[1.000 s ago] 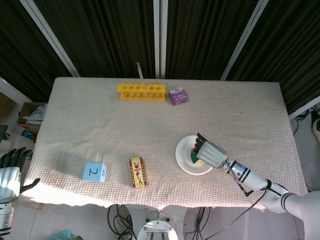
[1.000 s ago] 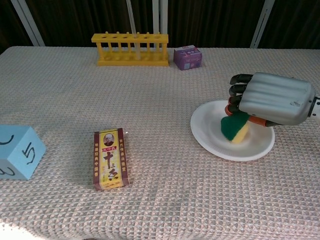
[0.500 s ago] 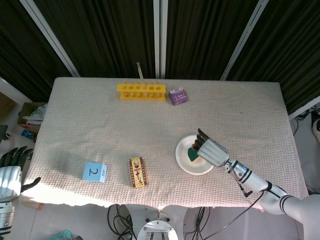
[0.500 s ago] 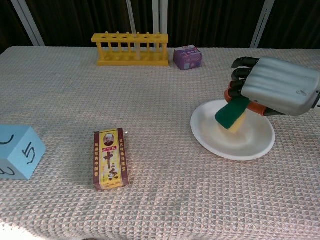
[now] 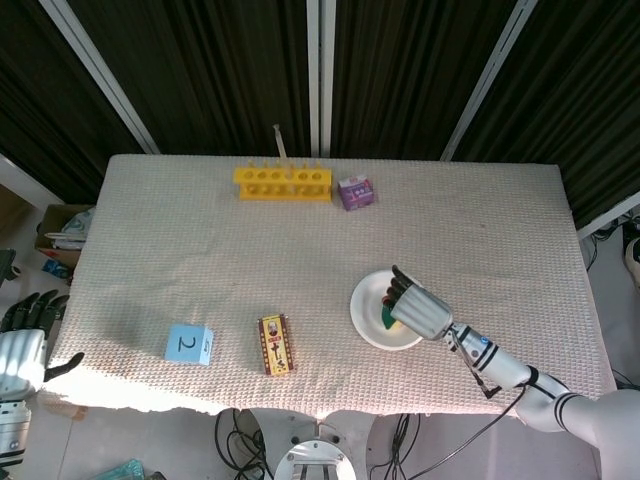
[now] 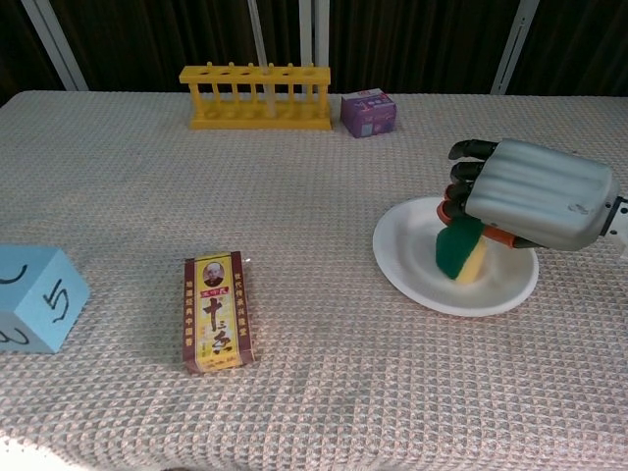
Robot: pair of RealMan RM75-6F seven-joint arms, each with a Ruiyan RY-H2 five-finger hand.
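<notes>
My right hand (image 6: 530, 193) (image 5: 421, 307) hovers over the white paper plate (image 6: 412, 270) (image 5: 362, 300) and grips a green and yellow sponge (image 6: 458, 252) (image 5: 389, 319). The sponge's lower end touches the plate. My left hand (image 5: 25, 345) hangs off the table's left front corner, fingers apart, holding nothing; the chest view does not show it.
A brown and yellow card box (image 6: 216, 312) (image 5: 273, 344) lies near the front edge. A light blue numbered cube (image 6: 29, 297) (image 5: 189, 343) sits to its left. A yellow test tube rack (image 6: 257, 96) (image 5: 283, 183) and a small purple box (image 6: 368, 112) (image 5: 355, 192) stand at the back.
My right hand wiped the sponge across the plate toward the back, then toward the front again. The left hand barely shifted.
</notes>
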